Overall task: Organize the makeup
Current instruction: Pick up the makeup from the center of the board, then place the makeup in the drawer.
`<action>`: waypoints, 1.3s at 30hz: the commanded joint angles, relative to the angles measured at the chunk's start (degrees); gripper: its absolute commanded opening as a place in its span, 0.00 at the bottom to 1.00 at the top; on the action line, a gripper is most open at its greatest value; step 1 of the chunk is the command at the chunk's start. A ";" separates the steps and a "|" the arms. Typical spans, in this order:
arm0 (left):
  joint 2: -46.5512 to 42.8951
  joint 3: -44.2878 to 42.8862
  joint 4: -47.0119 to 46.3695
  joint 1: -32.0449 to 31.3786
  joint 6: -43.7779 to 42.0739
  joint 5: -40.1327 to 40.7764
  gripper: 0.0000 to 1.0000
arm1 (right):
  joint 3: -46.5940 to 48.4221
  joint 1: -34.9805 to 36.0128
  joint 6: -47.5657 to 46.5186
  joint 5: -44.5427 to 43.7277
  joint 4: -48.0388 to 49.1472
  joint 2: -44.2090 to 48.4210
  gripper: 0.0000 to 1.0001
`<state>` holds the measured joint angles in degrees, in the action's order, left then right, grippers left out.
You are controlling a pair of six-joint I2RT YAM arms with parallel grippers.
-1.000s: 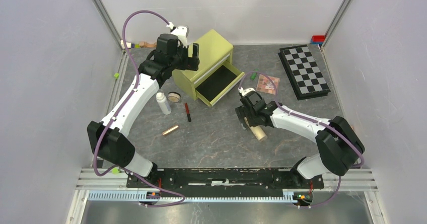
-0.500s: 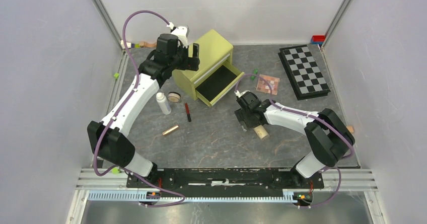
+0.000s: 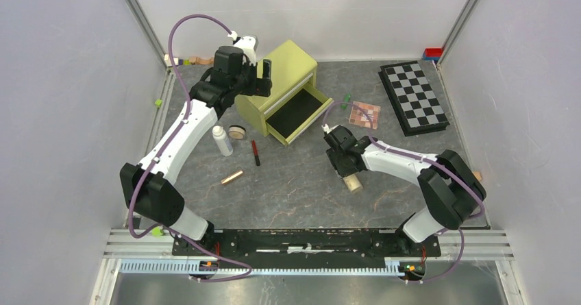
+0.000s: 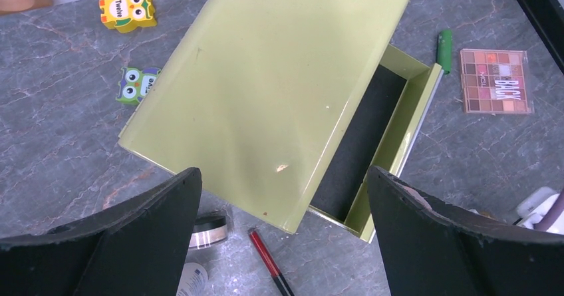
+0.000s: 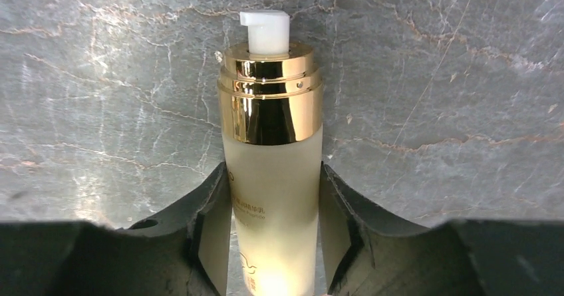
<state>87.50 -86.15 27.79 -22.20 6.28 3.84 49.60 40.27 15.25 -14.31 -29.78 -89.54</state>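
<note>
Grey marble tabletop (image 3: 294, 195), right gripper (image 5: 274, 176) tight on cream pump bottle (image 5: 271, 116), left gripper (image 4: 282, 176) wide open, empty.

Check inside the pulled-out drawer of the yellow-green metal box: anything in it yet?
The pulled-out drawer shows only its bare black liner; nothing lies on the visible part. Its rear stretch sits under the top of the yellow-green metal box, so that part cannot be seen.

White arms (image 3: 179, 137); black joints (image 3: 229, 65); purple cables (image 3: 199, 16)
</note>
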 commanded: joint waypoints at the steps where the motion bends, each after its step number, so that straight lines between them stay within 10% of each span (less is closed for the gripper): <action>1: -0.31 -1.04 -0.15 0.28 -2.99 0.24 1.00 | -0.05 -0.41 4.54 0.71 2.26 3.79 0.35; 7: -1.52 -0.49 -0.49 0.30 -3.37 1.75 1.00 | 5.61 -0.55 9.70 1.89 5.68 4.32 0.00; 21: -7.57 3.59 -5.28 0.65 -2.15 12.14 1.00 | 19.47 -0.56 46.37 -3.89 31.52 -4.40 0.00; 39: -9.89 5.11 -7.14 2.35 -2.22 13.66 1.00 | 29.81 3.23 65.52 -20.34 30.78 -18.65 0.00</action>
<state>78.94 -81.14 23.40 -20.40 5.78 16.67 73.17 42.81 75.75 -28.91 0.40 -107.33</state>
